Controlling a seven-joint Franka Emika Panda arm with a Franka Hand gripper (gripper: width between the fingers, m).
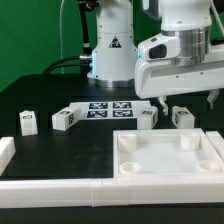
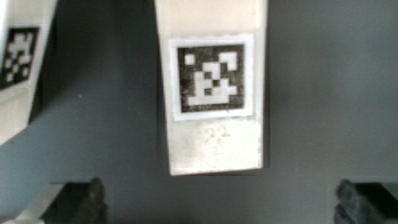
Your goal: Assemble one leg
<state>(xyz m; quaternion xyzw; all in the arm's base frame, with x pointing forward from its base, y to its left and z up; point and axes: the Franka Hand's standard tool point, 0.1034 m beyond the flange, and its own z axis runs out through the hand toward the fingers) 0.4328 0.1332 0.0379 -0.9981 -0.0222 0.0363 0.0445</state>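
Leg [image 2: 214, 95], white oblong block with a black-and-white tag on the face turned toward the wrist camera, resting on the black table [image 1: 50, 100] below the gripper [image 2: 217, 203] and centred on the gap between its fingers; jaws spread wide, the dark fingertips [image 2: 71, 203] standing off to either side of the block, clear of it, nothing held; seen from the room, this leg sits just past the far edge of the large white tray piece [image 1: 170, 160]; second leg [image 1: 148, 116] near it toward the exterior view's left; marker board [image 1: 108, 108] farther that way; third leg [image 1: 65, 120] and fourth leg [image 1: 27, 122] beyond the board, well apart from the arm [image 1: 180, 45].
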